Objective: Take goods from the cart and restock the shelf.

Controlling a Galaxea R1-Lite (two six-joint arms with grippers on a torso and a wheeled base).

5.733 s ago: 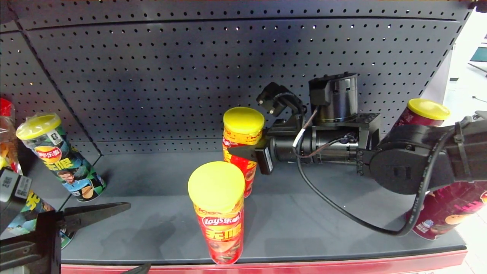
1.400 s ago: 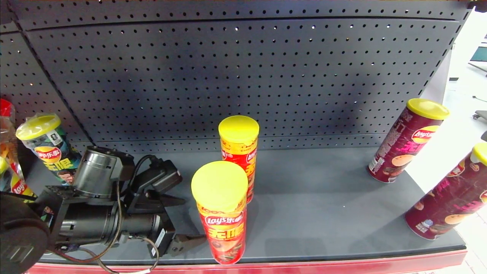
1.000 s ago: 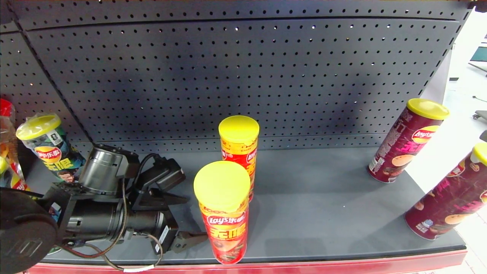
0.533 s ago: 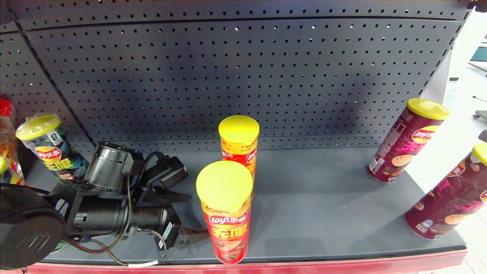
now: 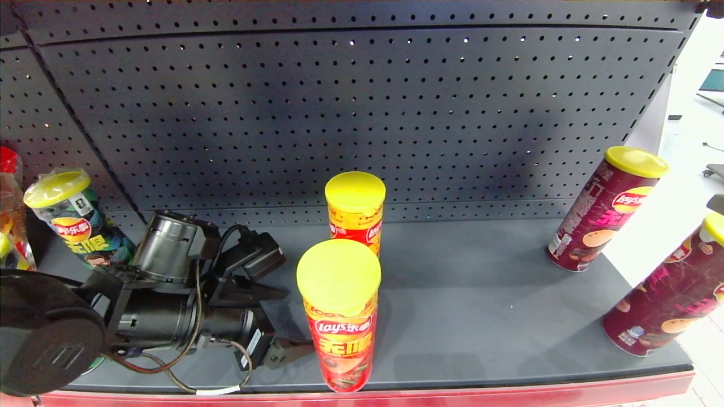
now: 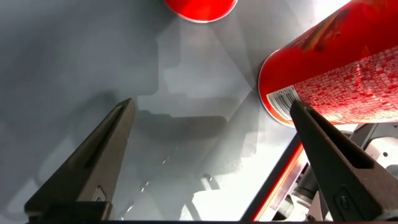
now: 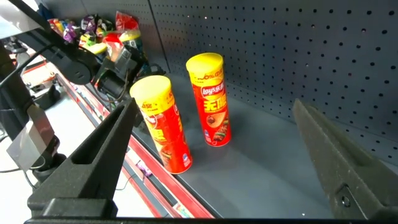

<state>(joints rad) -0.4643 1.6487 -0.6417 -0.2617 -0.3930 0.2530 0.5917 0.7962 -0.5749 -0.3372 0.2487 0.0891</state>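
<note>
Front red can and left gripper farther right than before, its jaws wide apart; right gripper also agape

Pale floor shows at the right edge of the head view, with a dark green panel farther back.

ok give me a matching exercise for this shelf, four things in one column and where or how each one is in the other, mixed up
1. front red chip can
2. rear red chip can
3. back maroon chip can
4. left gripper

A. near the pegboard, middle of the shelf
B. open, low over the shelf, left of the front can
C. at the shelf's front edge
D. near the pegboard, at the shelf's right end

Pairs: 1-C, 2-A, 3-D, 4-B
</note>
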